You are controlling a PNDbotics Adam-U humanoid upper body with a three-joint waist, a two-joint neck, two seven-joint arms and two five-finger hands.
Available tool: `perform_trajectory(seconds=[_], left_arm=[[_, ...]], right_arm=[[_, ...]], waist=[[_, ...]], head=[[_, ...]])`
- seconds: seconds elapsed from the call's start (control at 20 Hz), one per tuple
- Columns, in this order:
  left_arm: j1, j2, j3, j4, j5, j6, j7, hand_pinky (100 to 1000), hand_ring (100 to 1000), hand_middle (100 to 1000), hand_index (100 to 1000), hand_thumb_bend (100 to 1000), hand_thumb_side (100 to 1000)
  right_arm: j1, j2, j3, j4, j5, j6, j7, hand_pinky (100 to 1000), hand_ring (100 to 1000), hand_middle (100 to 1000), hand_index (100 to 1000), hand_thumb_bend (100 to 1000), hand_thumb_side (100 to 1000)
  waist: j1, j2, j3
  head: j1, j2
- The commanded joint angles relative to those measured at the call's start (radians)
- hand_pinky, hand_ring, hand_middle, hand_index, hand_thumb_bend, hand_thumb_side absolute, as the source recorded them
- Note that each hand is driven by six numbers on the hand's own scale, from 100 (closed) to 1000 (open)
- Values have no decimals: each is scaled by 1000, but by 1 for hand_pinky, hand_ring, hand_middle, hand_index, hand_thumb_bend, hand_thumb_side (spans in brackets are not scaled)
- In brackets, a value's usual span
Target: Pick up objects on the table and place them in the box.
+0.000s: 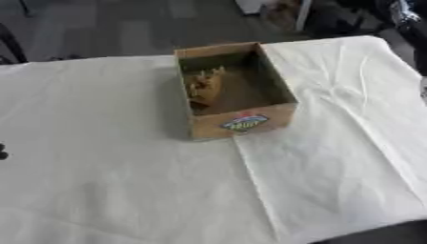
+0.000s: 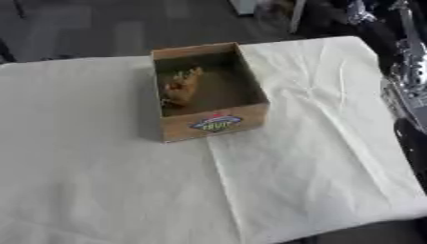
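Looking down at the cardboard box (image 1: 240, 125), open-topped, sitting on the white cloth (image 1: 125, 181) that covers the table. It stands toward the far half of the cloth, turned a little askew, with a colourful label (image 1: 244, 122) on its near wall. Inside, against the box's left wall, there is one tan-orange object (image 1: 205, 86), blurry, lumpy, with spiky bits at its top; I cannot make out what it is. The rest of the box floor is bare brown cardboard. The cloth around the box shows only creases and a long fold line running from the middle of the box's near wall down toward me.

My right arm (image 2: 409, 62) is up along the right edge in the right eye view, silver and black, well off to the right of the box and apart from it. The hand itself I cannot make out there, so I cannot tell whether my fingers are spread or curled, or whether they have anything.

At the left edge of the left eye view, a small dark bit (image 1: 3, 152) peeks in, far to the left of the box; too little shows to say what it is.
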Motion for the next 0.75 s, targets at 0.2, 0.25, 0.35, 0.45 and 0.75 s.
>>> perform_trajectory(seconds=[0.2, 0.25, 0.35, 0.45, 0.75], left_arm=[[-16, 13, 6, -2, 7, -7, 52, 537, 548, 526, 640, 429, 515], [-15, 11, 5, 0, 6, -8, 57, 539, 550, 528, 641, 428, 517], [-12, 8, 3, 3, 4, -8, 63, 543, 557, 532, 644, 429, 523], [-10, 4, 3, 5, 2, -8, 68, 545, 561, 534, 645, 427, 531], [-3, -4, -1, 13, 5, -9, 82, 548, 563, 534, 643, 429, 551]], right_arm=[[46, 40, -19, -62, -50, 31, -13, 543, 738, 786, 856, 100, 473], [55, 51, -19, -62, -53, 36, -10, 544, 739, 786, 856, 100, 475], [74, 74, -18, -61, -55, 47, -1, 545, 739, 785, 857, 100, 476], [89, 95, -16, -61, -59, 56, 7, 544, 738, 784, 856, 100, 480], [120, 144, -12, -81, -70, 70, 28, 541, 734, 773, 843, 100, 481]], waist=[[2, -8, -10], [4, -7, -10], [6, -4, -10], [8, -2, -10], [12, 5, -15]], head=[[24, -2], [26, -1], [28, 2], [29, 4], [30, 7]])
